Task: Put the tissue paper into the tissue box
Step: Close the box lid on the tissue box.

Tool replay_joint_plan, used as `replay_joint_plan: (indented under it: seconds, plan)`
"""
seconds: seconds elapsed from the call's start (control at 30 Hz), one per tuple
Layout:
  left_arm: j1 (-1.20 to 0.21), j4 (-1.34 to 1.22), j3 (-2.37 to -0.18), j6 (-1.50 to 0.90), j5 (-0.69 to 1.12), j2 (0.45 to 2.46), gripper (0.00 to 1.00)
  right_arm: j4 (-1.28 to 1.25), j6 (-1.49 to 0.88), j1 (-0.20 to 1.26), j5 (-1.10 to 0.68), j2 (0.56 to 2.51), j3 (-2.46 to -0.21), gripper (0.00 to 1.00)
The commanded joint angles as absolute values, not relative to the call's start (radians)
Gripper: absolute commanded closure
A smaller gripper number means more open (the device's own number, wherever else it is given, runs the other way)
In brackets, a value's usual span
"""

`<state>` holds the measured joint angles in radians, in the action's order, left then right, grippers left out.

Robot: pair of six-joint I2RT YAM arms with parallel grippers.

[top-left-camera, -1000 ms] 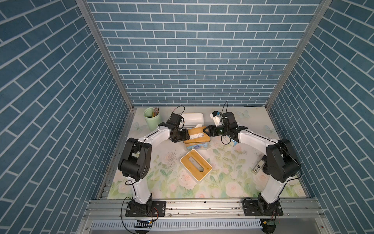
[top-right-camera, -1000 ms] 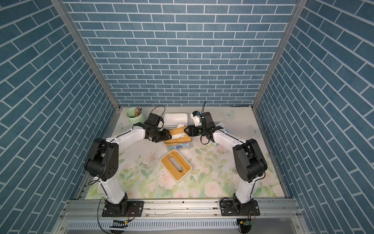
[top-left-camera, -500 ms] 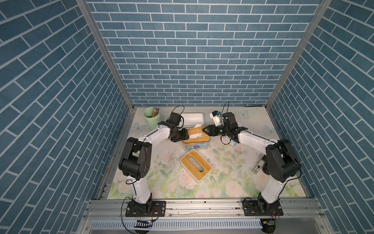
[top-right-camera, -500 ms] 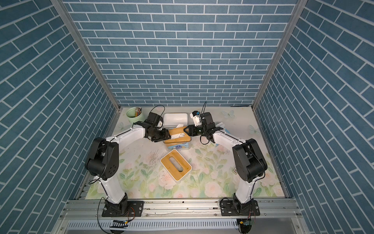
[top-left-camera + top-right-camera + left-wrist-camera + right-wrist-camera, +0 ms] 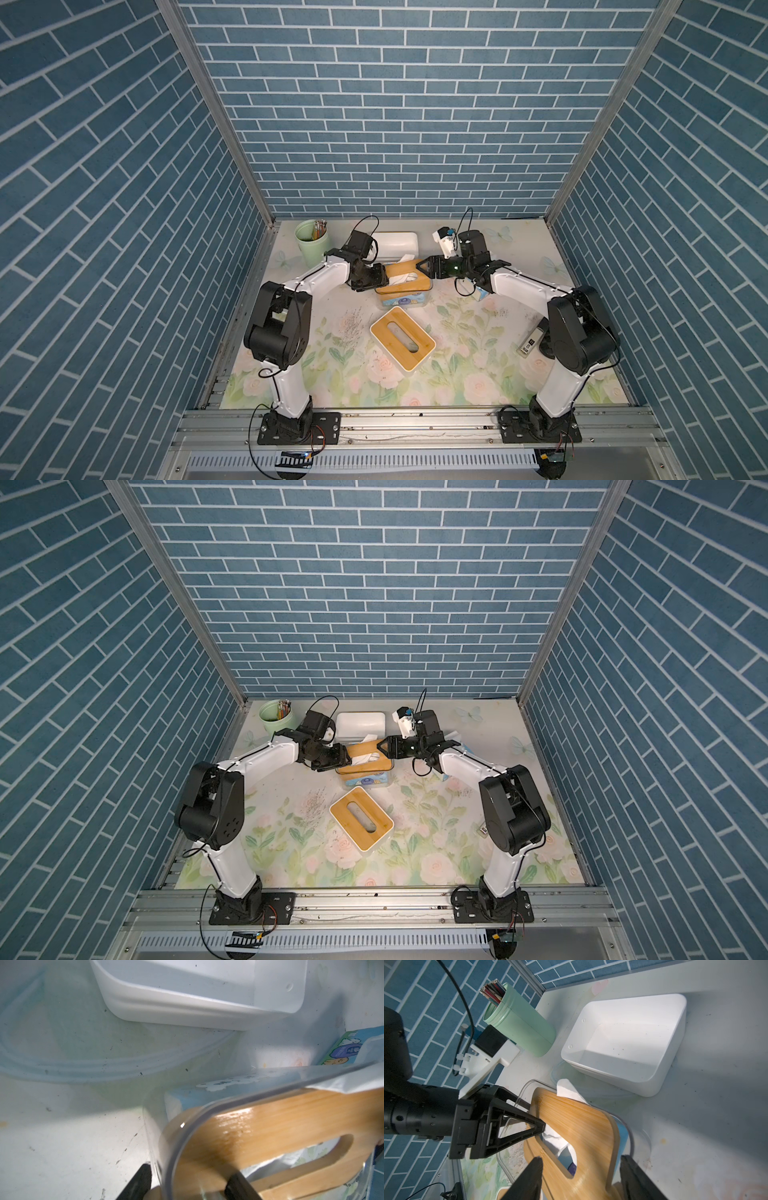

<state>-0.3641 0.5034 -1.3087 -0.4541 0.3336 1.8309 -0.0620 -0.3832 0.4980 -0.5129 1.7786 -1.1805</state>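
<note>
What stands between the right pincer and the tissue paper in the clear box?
The bamboo lid. It lies tilted over the clear tissue box, covering the tissue paper except what pokes through its slot and past one edge. The right pincer straddles one end of the lid.

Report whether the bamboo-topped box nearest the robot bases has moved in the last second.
No. The bamboo-topped box sits unchanged relative to the white tray.

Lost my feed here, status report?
Left gripper clamped on lid end. Right gripper open, straddling lid. Tissue poking through slot, lid askew on box. Second box nearer, apart.
</note>
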Motion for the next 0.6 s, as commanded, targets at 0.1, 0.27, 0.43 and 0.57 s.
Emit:
replay_joint_plan:
  seconds: [0.1, 0.27, 0.43, 0.57]
  plan:
    - [-0.367, 0.507, -1.32, -0.442, 0.325, 1.84, 0.4, 0.004, -0.33, 0.493, -0.485, 1.784, -1.183, 0.36]
    - [-0.365, 0.483, -1.292, -0.448, 0.341, 1.821, 0.38, 0.028, -0.321, 0.494, -0.488, 1.773, -1.179, 0.37]
    - [-0.352, 0.499, -1.295, -0.441, 0.366, 1.811, 0.39, 0.067, -0.3, 0.494, -0.48, 1.773, -1.18, 0.37]
    - [-0.337, 0.518, -1.298, -0.441, 0.396, 1.809, 0.43, 0.083, -0.288, 0.495, -0.469, 1.77, -1.175, 0.37]
